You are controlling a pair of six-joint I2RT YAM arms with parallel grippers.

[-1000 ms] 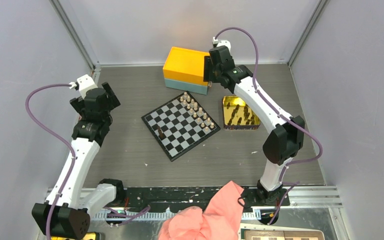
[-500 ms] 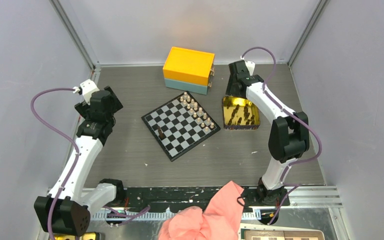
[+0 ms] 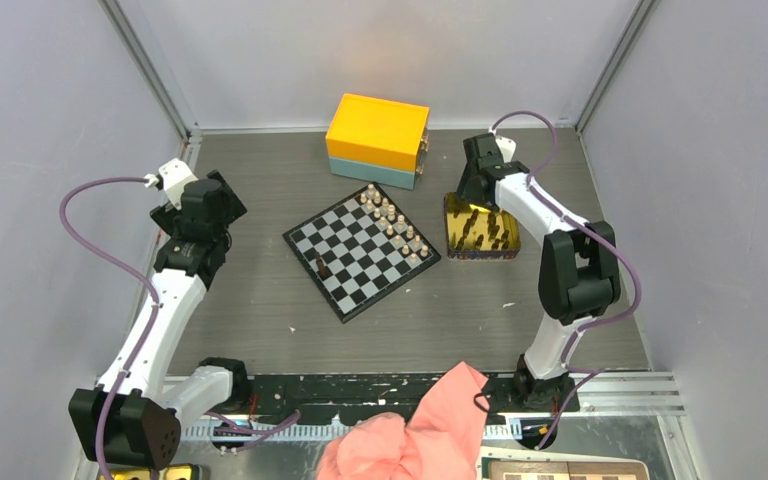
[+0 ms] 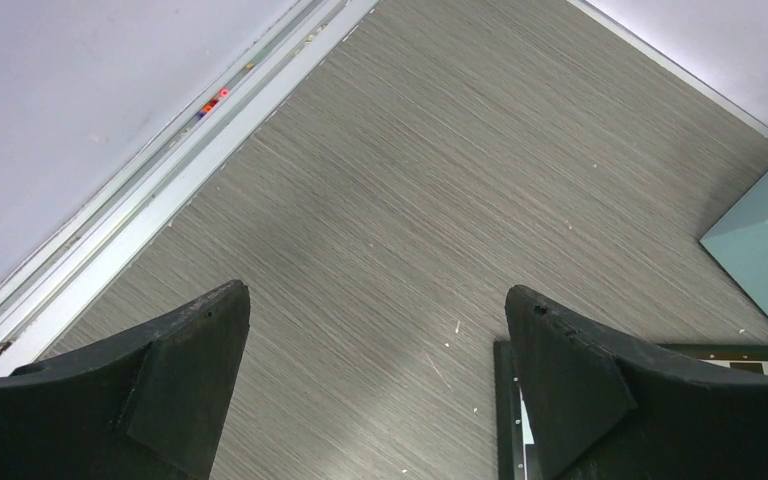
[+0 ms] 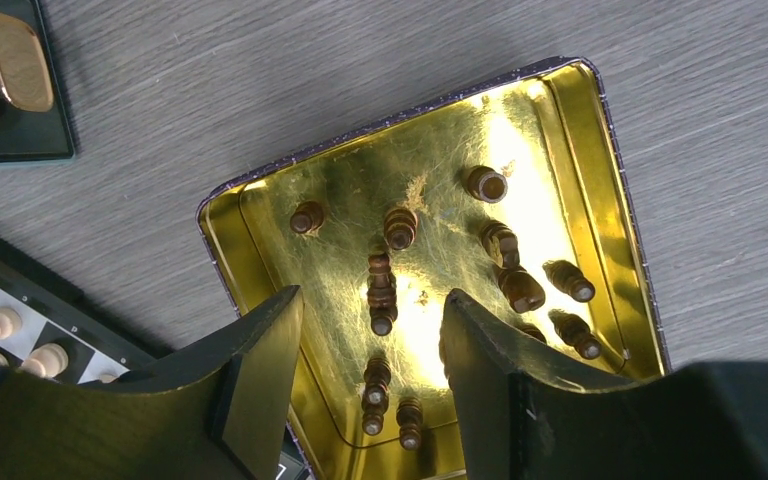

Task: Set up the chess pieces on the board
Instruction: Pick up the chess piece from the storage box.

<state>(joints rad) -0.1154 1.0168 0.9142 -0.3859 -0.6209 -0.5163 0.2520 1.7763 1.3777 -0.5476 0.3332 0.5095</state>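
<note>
While my right fingers (image 5: 250, 400) hang spread over the gold tin (image 5: 440, 150), a dark chess piece (image 5: 381, 290) lies long-ways just below the gap; my left fingers (image 4: 180, 400), spread too, are far off.

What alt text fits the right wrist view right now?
The right claw hangs open above a gold tin holding several dark chess pieces. A corner of the board, with light pieces on it, shows at lower left.
</note>
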